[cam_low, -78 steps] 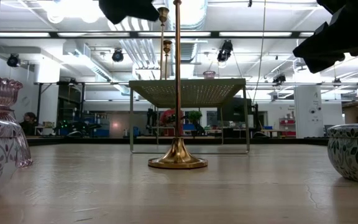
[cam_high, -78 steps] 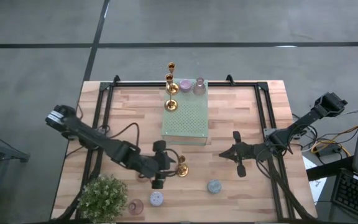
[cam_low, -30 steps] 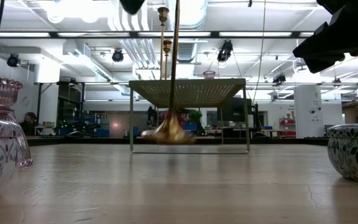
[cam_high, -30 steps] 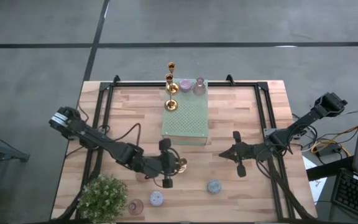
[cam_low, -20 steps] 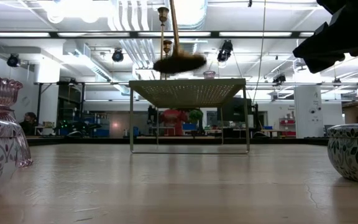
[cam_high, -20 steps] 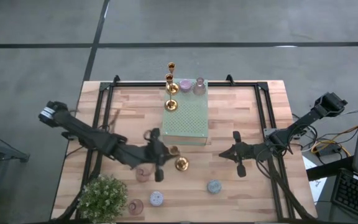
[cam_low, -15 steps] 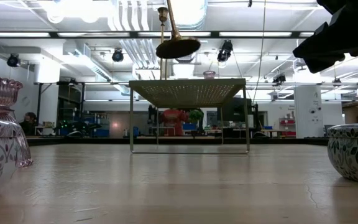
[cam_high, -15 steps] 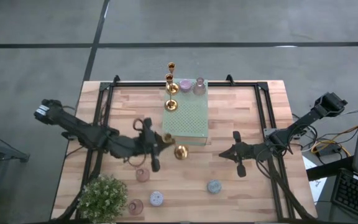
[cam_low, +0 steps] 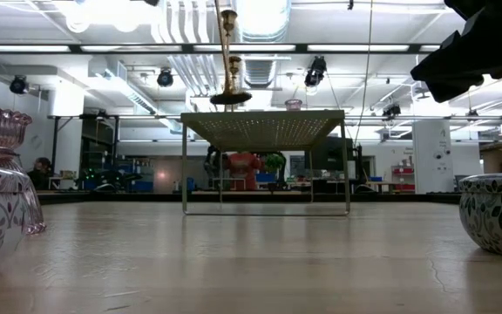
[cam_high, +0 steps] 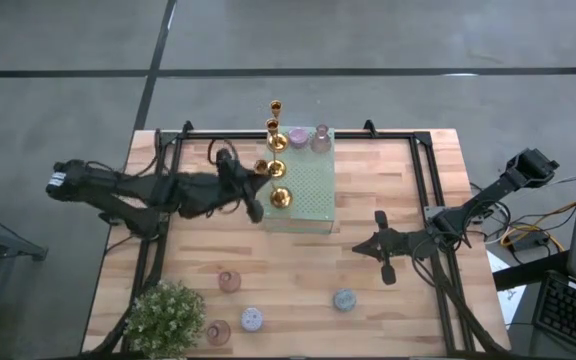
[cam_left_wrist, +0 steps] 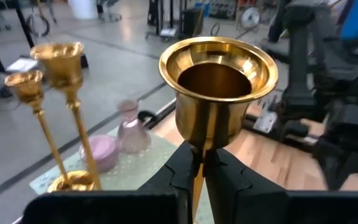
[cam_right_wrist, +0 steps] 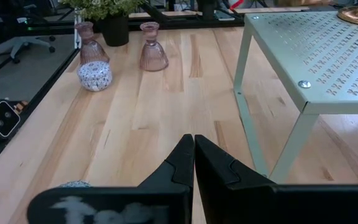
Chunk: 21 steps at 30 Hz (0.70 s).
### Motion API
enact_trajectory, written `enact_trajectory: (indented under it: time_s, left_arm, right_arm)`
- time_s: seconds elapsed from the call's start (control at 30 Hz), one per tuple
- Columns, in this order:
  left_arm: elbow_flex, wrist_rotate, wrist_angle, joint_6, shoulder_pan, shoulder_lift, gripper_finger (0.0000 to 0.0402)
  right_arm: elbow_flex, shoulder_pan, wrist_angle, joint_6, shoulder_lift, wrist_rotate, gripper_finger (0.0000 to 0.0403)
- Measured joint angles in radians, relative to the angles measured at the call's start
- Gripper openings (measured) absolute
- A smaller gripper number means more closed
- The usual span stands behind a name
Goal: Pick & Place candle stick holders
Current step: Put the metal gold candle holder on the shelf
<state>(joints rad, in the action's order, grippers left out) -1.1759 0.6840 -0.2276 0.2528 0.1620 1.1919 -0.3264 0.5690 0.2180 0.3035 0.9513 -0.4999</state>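
The left gripper [cam_left_wrist: 197,163] is clamped on the thin stem of a gold candlestick [cam_high: 280,197], just under its cup, and holds it over the near left part of the pale green perforated stand [cam_high: 308,195], left of centre in the high view. In the low view the candlestick's round base hangs just above the stand's top, close to it but apparently not yet resting on it. Two more gold candlesticks [cam_left_wrist: 59,93] stand on the far left corner of the stand, with two small pink holders [cam_high: 308,137] beside them.

The right gripper [cam_right_wrist: 193,155] waits with its fingers together above the bench [cam_high: 388,180], at the lower right of the high view, near the stand's front leg.

Three more small holders [cam_high: 233,305] and a pale-blue one [cam_high: 344,299] sit on the bench at the bottom of the high view, near the potted plant [cam_high: 165,315].

The main risk appears to be a tip-over: the candlestick is tall with a narrow base, so letting go while it leans or hangs above the surface could topple it. Carrying it further back could also knock the two standing candlesticks. The base lies near the stand's left edge, so a sideways slip might drop it off.
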Motion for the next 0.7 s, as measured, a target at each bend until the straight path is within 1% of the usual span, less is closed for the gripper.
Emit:
enact_trajectory:
  time_s: [0.1,0.17,0.4,0.7]
  left_arm:
    - [0.000,-0.056,-0.006,0.013,-0.047,0.002,0.0026]
    - [0.000,-0.073,-0.020,0.016,-0.072,0.003,0.0029]
    - [0.000,-0.073,-0.065,0.022,-0.123,0.001,0.0026]
    - [0.001,-0.080,-0.100,0.045,-0.136,0.008,0.0032]
  right_arm:
    - [0.000,0.000,0.000,0.000,0.000,0.000,0.0008]
    - [0.000,0.000,0.000,-0.003,0.000,0.000,0.0008]
    - [0.000,0.000,0.000,-0.005,0.000,0.000,0.0008]
    - [0.000,-0.001,0.000,-0.008,0.000,0.000,0.0008]
